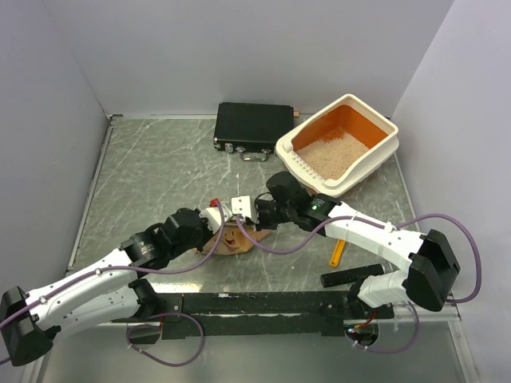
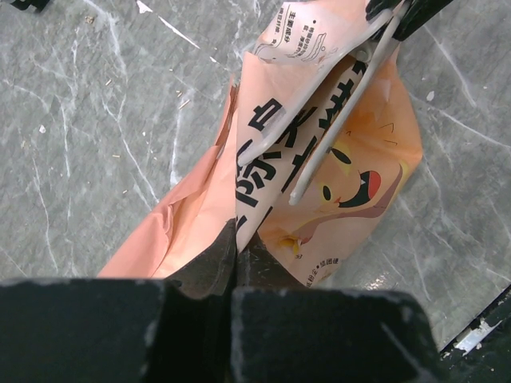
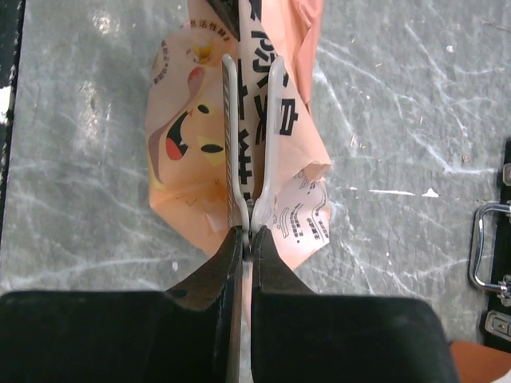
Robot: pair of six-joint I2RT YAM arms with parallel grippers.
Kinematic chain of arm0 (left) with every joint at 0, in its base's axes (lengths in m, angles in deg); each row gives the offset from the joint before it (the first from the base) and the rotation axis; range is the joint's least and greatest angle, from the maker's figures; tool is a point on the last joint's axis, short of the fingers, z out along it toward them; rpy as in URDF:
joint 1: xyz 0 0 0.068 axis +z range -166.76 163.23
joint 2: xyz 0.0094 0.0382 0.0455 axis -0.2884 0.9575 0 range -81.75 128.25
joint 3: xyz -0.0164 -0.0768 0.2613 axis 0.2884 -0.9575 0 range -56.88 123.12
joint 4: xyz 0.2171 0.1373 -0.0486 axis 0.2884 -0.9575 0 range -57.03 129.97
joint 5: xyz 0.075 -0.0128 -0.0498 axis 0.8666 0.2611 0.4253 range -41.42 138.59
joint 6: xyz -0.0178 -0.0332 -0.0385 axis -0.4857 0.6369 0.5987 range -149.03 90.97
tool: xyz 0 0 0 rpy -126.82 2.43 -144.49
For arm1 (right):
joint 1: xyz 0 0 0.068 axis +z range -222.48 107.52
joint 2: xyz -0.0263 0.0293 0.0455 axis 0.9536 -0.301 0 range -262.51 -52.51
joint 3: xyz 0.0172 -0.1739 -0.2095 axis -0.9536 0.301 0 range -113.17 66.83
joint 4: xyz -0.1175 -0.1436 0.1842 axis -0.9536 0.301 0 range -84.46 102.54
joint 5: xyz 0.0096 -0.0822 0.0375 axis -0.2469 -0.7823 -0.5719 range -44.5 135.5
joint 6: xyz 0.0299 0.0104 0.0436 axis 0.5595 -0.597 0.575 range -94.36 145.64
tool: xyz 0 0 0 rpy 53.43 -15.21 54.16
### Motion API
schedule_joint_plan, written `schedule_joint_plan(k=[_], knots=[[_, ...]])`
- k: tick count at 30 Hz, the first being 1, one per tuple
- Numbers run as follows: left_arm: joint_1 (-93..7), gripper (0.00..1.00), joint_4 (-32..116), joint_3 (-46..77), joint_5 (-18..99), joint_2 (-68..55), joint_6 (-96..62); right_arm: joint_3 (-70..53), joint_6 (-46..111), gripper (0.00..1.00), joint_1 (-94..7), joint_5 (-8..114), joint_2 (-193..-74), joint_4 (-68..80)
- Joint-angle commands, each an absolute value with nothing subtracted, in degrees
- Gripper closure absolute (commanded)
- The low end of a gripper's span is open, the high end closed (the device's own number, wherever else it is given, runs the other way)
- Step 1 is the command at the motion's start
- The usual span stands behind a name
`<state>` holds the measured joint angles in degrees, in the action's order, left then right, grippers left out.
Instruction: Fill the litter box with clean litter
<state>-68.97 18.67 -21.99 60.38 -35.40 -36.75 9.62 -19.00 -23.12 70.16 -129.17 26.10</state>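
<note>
Progress status: partly complete. The litter box (image 1: pixel 375 158) stands at the far right of the table (image 1: pixel 160 167), set at an angle, just beside the black case (image 1: pixel 251 126). A bed of clean litter (image 1: pixel 331 155) lies inside it, heaped toward the slotted grille end. The orange floor and walls show bare at the opposite end, so the fill is judged incomplete and uneven.

The paper bag (image 1: pixel 231 238) is at mid-table, near the arms and well apart from the box. In the wrist views it looks flattened and creased, with its printed face up. Whether any litter is left inside it cannot be told.

Gripper state:
- The left gripper (image 2: pixel 235 254) has its jaws closed tight on one edge of the bag.
- The right gripper (image 3: pixel 247 230) is likewise clamped on the bag from the opposite side, with its pale prongs lying along the printed panel.

The yellow scoop (image 1: pixel 338 254) lies on the table beside the right arm, and neither gripper touches it.

Outstanding work, as judged from this state: carry the bag over the box and tip out any contents, or spread the existing heap across the bare orange end. Note that a two-point hold on thin paper is liable to tear or slip.
</note>
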Motion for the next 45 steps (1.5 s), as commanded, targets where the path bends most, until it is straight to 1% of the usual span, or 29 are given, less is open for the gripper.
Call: schedule_joint_plan(k=[1,6,15,22,29,34,35,37,38,40,42,43,44,45], knots=[[-69.06,0.99,29.51,-20.23,56.32,-39.21,-34.48,14.88,-18.04,1.00,-23.62,64.75,-129.68,23.32],[-68.88,0.99,30.47,-21.02,56.58,-40.88,-34.57,16.73,-16.90,1.00,-23.44,60.36,-131.08,21.10],[-67.48,0.99,31.00,-21.03,57.29,-41.06,-34.66,20.33,-16.55,1.00,-21.86,57.28,-129.94,18.82],[-66.42,0.99,30.74,-20.50,53.16,-40.18,-34.39,20.07,-16.02,1.00,-20.98,56.58,-129.50,16.01],[-66.34,0.99,30.12,-20.15,52.28,-39.21,-34.48,18.93,-14.52,1.00,-17.91,49.47,-130.47,11.44],[-66.16,0.99,30.21,-20.32,52.19,-39.39,-34.65,19.63,-13.47,1.00,-16.24,47.08,-130.55,7.49],[-66.16,0.99,30.30,-20.32,52.19,-39.39,-34.57,19.63,-13.30,0.98,-16.06,46.91,-130.47,7.04],[-66.16,0.99,30.12,-20.32,52.19,-39.30,-34.57,19.46,-12.94,0.92,-15.44,46.38,-130.21,6.60],[-66.16,0.99,30.12,-20.24,52.19,-39.39,-34.57,19.20,-12.77,0.86,-15.27,46.03,-130.03,6.51],[-66.16,0.99,30.03,-20.23,52.01,-39.30,-34.57,18.23,-12.50,0.80,-14.83,45.59,-129.94,7.47],[-66.16,0.99,29.95,-20.23,51.84,-39.39,-34.57,17.53,-12.50,0.54,-14.74,45.59,-129.50,8.18],[-66.16,0.99,30.03,-20.32,51.84,-39.48,-34.83,16.83,-12.42,0.32,-14.56,45.67,-129.33,8.70],[-66.16,0.99,29.95,-20.32,51.92,-39.48,-34.74,16.39,-12.33,0.01,-14.56,45.68,-128.98,9.84],[-66.16,0.99,29.95,-20.32,52.01,-39.48,-34.83,16.03,-12.33,0.00,-14.48,45.68,-128.80,10.11]])
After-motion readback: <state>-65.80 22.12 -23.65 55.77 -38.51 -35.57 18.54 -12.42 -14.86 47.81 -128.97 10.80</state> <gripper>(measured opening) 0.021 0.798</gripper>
